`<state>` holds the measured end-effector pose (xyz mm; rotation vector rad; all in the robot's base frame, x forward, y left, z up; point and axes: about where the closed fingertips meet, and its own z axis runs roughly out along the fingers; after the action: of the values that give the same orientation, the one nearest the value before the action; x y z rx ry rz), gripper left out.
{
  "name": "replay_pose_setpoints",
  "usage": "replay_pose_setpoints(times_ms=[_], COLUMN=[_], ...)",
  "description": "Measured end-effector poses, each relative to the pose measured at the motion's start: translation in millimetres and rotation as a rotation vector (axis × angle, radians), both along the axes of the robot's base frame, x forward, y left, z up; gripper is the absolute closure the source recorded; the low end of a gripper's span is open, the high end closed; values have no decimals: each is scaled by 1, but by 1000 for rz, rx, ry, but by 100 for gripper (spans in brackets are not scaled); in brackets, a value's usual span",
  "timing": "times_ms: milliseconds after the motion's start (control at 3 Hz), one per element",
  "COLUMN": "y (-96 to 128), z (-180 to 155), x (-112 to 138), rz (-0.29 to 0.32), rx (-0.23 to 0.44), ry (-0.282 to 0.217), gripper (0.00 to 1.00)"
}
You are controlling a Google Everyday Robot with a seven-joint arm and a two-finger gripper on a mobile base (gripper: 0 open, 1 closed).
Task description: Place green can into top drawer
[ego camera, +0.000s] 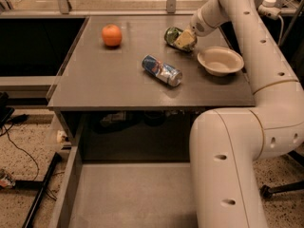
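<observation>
The green can [171, 34] lies on its side at the back right of the grey table top [118, 80]. My gripper [185, 40] reaches down from the upper right and sits against the can's right side, low over the table. The gripper hides part of the can. The top drawer [128, 196] is pulled out below the table's front edge, and its flat grey bottom is bare. My white arm's lower links stand over the drawer's right part.
A blue-and-silver can [162, 71] lies on its side mid-table. An orange [111, 35] sits at the back left. A beige bowl [220, 61] stands right of the gripper near the table's right edge. Cables and a black stand leg [40, 194] lie on the floor at left.
</observation>
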<state>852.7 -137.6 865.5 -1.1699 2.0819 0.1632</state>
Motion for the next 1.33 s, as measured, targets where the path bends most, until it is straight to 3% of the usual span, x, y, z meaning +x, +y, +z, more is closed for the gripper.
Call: replay_pose_setpoints(times_ms=[333, 667, 1333], y=[0, 0, 11], z=[0, 0, -2], x=[0, 0, -2], rz=[0, 0, 47], rx=[0, 0, -3], ry=[0, 0, -1], gripper=[88, 100, 100])
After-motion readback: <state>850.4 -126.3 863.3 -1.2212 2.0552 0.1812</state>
